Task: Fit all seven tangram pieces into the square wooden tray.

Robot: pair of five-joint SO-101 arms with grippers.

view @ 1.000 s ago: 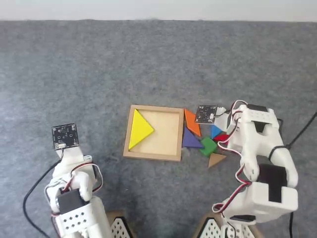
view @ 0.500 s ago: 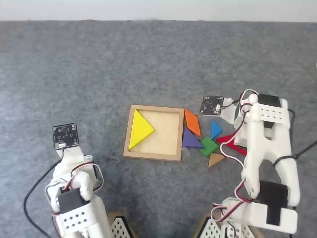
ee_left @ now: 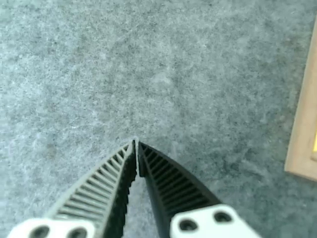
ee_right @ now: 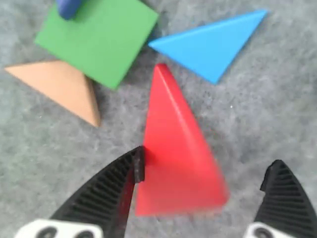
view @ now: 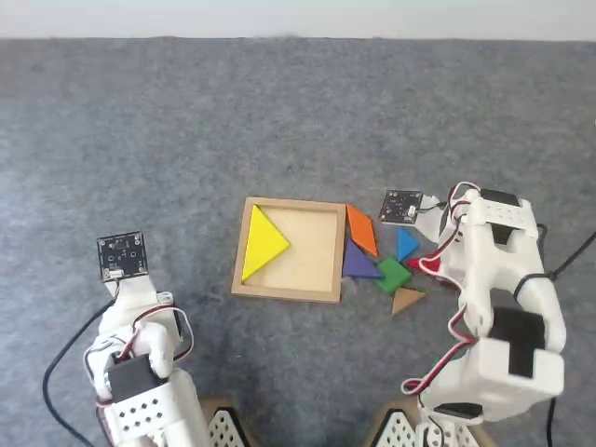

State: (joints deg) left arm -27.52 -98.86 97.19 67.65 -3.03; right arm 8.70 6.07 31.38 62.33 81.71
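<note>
- The grey worktop (view: pixel 186 121) carries everything. The left end effector (ee_left: pixel 136 145) sits pinched closed over bare felt, clear of the work.
- The square wooden tray (view: pixel 285 294) holds just the yellow triangle (view: pixel 263 242), tucked against one wall, likely to leave room.
- Loose pieces, including the green square (view: pixel 392 274), cluster just beside the tray.
- The right end effector (ee_right: pixel 205 166) straddles the red triangle (ee_right: pixel 173 148), spread wide, apparently lining up a grasp.
</note>
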